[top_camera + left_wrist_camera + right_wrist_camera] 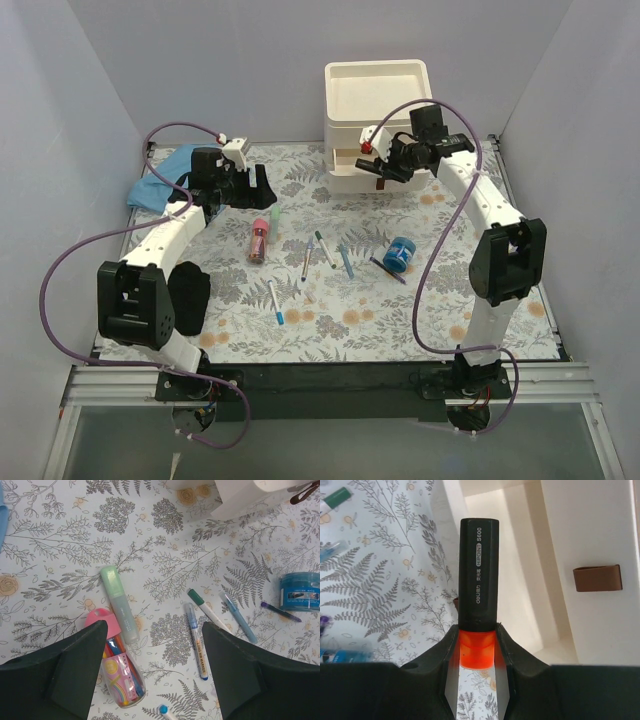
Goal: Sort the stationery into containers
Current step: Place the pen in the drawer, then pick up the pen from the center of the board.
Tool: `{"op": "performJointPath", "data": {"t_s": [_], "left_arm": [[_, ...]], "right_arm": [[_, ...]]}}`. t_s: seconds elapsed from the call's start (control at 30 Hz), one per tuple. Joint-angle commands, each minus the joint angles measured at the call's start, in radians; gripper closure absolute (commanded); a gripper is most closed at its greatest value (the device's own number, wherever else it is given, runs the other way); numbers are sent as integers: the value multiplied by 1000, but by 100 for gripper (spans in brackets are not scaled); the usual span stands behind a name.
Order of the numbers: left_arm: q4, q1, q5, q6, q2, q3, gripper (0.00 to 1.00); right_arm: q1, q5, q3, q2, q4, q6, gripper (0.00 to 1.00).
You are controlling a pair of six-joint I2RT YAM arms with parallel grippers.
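Note:
My right gripper (478,650) is shut on the orange-red cap of a black marker (478,570), whose body points at an open drawer (520,555) of the cream-white drawer unit (375,85). In the top view this gripper (383,172) hovers at the unit's front. My left gripper (155,675) is open and empty above the mat; in the top view it (258,182) is left of centre. Below it lie a pink tube (117,667), a green highlighter (119,604), a blue-capped pen (197,640) and a green-capped pen (207,610). A blue tub sits mid-right.
A light-blue cloth (160,185) lies at the far left. Several pens (325,250) and a purple pen (388,270) are scattered mid-mat. A reddish-brown drawer handle (596,578) shows to the right of the marker. The floral mat (480,300) covers the table.

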Motion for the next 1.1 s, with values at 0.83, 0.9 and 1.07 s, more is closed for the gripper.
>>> {"op": "performJointPath", "data": {"t_s": [0.83,0.9,1.07], "left_arm": [[-76,0,37,175,9,38,21],[-149,-18,101,242,6,49,22],[-281,-103,109,362,-12,4,25]], "right_arm": [[-50,45,121,-32,186,216,31],[-51,16,-3,-92,200,257,31],[-50,-55,-233,-217,226,410,31]]}}
